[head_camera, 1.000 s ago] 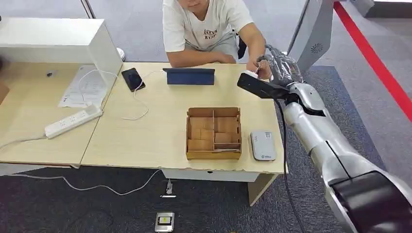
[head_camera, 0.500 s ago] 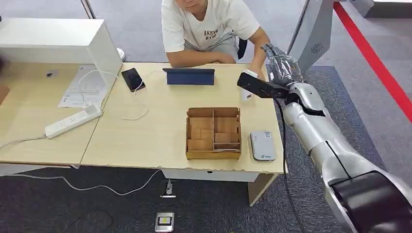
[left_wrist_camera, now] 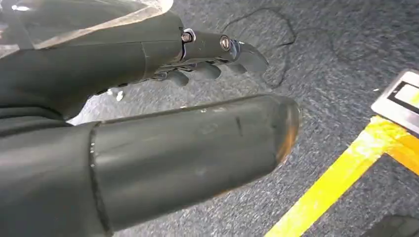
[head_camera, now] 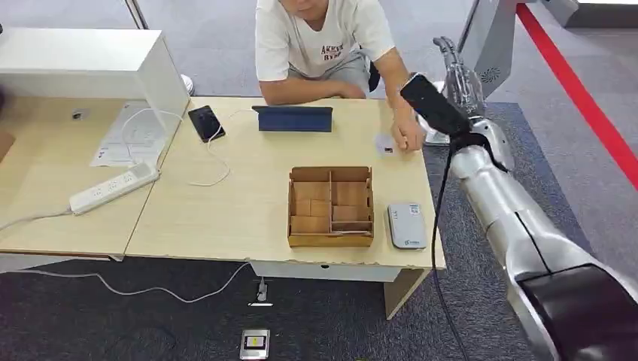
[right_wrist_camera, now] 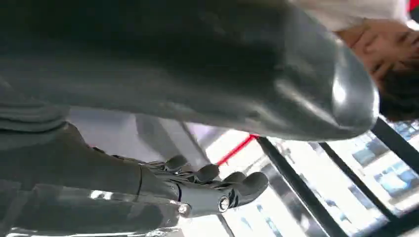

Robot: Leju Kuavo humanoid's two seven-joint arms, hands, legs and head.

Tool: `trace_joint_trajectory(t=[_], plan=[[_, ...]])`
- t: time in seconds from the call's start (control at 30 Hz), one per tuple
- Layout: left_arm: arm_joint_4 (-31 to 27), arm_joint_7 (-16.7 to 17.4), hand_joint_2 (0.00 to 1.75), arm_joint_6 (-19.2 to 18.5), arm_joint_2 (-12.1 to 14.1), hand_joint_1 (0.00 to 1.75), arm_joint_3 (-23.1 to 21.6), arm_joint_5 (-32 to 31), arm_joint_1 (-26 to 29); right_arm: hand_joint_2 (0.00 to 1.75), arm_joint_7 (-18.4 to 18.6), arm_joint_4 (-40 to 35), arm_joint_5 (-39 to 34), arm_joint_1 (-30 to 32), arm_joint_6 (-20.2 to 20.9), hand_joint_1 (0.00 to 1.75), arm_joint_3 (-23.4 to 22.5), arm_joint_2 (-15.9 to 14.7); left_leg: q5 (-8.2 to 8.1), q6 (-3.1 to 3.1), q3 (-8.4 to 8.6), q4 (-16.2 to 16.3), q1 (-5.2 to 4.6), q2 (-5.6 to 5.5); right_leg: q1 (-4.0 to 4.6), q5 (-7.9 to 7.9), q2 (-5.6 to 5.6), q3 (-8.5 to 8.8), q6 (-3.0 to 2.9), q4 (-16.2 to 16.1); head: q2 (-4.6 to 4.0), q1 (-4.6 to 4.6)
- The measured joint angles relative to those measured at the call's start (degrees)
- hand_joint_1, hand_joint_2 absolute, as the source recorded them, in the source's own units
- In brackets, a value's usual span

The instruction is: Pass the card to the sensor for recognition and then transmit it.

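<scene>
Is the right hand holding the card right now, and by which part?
No. The right hand is raised with nothing between its fingers; the card lies on the table under the person's hand.

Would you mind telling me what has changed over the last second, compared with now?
The right hand has let go of the card and lifted up and away past the table's far right edge. The person's hand took the card and now holds it on the table. The cardboard box and sensor stayed put.
</scene>
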Motion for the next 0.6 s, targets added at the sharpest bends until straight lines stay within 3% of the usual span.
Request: trace_joint_trajectory(t=[0.07, 0.1, 0.4, 0.43, 0.6], plan=[[0.0, 0.8, 0.00, -0.1, -0.2, 0.00, 0.1, 1.0, 0.1, 0.00, 2.5, -1.1, -14.9, 0.8, 10.6, 0.00, -4.3, 0.2, 0.00, 0.00, 0.02, 0.0, 0.00, 0.00, 0.00, 0.00, 0.00, 0.01, 0.00, 0.0, 0.00, 0.02], [0.0, 1.0, 0.00, -0.2, -0.2, 0.00, 0.1, 1.2, 0.1, 0.00, 2.9, -1.7, -18.8, 1.3, 13.4, 0.00, -6.0, 0.2, 0.00, 0.00, 0.02, 0.0, 0.00, 0.00, 0.00, 0.00, 0.00, 0.01, 0.00, 0.0, 0.00, 0.00], [0.0, 1.1, 0.00, -0.2, -0.3, 0.00, 0.1, 1.2, 0.1, 0.00, 3.4, -4.6, -20.6, 2.9, 15.3, 0.00, -14.5, 0.3, 0.00, 0.00, 0.03, 0.0, 0.00, 0.00, 0.00, 0.00, 0.00, 0.02, 0.00, 0.0, 0.00, 0.00], [0.0, 1.1, 0.00, -0.2, -0.4, 0.00, 0.1, 1.2, 0.1, 1.75, 3.4, -4.8, -20.6, 3.0, 15.3, 0.00, -15.0, 0.3, 0.00, 0.00, 0.04, 0.0, 0.00, 0.01, 0.00, 0.00, 0.00, 0.02, 0.00, 0.0, 0.00, 0.02], [0.0, 1.1, 0.00, -0.2, -0.4, 0.00, 0.2, 1.5, 0.1, 1.75, 4.4, -5.5, -23.1, 3.3, 17.2, 0.00, -17.7, 0.5, 0.00, 0.00, 0.06, 0.0, 0.00, 0.00, 0.01, 0.00, 0.00, 0.02, -0.01, 0.0, 0.00, 0.00]])
